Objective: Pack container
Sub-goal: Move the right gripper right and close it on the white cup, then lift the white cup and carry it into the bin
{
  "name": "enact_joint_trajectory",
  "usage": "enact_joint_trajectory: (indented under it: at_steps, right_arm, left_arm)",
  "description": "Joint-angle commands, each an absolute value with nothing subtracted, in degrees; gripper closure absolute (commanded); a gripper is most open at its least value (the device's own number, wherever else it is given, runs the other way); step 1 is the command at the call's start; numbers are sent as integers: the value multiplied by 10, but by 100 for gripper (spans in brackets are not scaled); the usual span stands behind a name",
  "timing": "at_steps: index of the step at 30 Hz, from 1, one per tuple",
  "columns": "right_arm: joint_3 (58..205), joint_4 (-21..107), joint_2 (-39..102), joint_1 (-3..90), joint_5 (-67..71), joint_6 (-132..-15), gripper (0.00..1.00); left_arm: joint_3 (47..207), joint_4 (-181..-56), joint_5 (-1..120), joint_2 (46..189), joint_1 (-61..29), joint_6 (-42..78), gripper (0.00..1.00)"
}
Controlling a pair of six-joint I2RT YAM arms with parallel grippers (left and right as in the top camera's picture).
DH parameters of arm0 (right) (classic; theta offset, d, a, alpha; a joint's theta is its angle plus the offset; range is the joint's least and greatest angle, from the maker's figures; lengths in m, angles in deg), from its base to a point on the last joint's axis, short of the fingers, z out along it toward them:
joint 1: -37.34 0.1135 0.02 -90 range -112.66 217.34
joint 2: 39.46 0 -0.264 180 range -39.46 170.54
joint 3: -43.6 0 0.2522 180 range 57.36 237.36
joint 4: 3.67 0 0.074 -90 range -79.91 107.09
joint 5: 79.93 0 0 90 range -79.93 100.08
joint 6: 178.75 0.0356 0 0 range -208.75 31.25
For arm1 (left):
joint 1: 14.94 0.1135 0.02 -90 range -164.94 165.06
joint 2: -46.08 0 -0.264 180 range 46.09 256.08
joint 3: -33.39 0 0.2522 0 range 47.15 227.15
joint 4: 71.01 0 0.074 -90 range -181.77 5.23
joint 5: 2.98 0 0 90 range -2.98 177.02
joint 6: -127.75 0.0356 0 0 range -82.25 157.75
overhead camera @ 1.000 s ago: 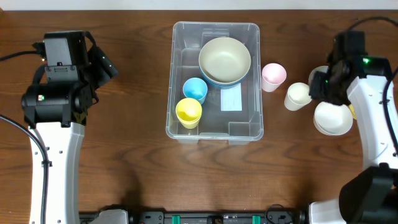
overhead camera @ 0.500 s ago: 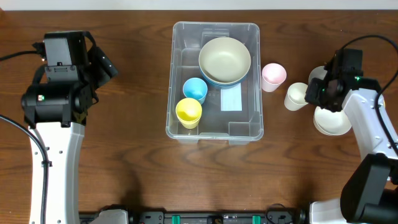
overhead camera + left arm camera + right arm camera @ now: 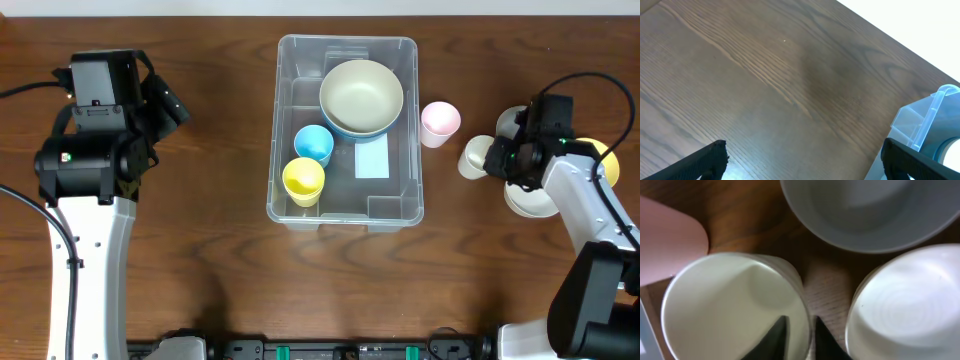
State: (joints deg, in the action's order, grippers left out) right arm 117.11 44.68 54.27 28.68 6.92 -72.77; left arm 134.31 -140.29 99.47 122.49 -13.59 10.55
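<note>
Nearest the robot's side of the dark wooden tabletop [image 3: 220, 250] stood the near wall of the container [image 3: 345, 205], a large clear bin set lengthwise at the middle of the table, between the two arms. Just inside that wall a yellow cup [image 3: 303, 180] stood upright in the left half. Out to the right, well apart from the bin, a white bowl [image 3: 528, 197] lay partly under the right arm.

A little farther back, the right fingers [image 3: 777, 332] were drawn narrow and were closing on the rim of a cream cup [image 3: 476, 155], one tip inside the cup and the other outside its wall, beside the white bowl. Level with this, inside the bin, a blue cup [image 3: 313, 144] stood touching the yellow one, and a white label [image 3: 372, 158] showed on the base to its right.

Beyond that, a pink cup [image 3: 440, 121] stood just outside the bin's right wall, and a grey bowl [image 3: 510, 121] sat behind the cream cup. A large cream bowl [image 3: 361, 96], with a blue rim showing under its near edge, filled the bin's far right part.

Far to the left, the left fingers [image 3: 707, 159] were spread wide over bare wood, holding nothing.
</note>
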Motion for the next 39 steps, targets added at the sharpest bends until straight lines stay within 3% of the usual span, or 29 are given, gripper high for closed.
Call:
enact_joint_trajectory:
  at_steps: [1,3,11,22,30,39]
  right_arm:
    - [1169,443,546,284,63,-720,95]
    - [1169,444,546,284,64,-720,99]
    - [1186,478,523,284,63,-726,99]
    - [1308,605,322,319,63,-731,99]
    - [1351,576,284,440,63,-748,99]
    - [1351,464,387,598,64,-799,99]
  left_arm:
    - [1350,-1404,1004,1227,-134,104,2]
    - [1350,-1404,1004,1227,-134,104,2]
    - [1350,-1404,1004,1227,-134,105,2]
    - [1350,-1404,1004,1227,-134,104,2]
    - [1350,-1404,1004,1227,-134,104,2]
    - [1350,-1404,1004,1227,-134,105,2]
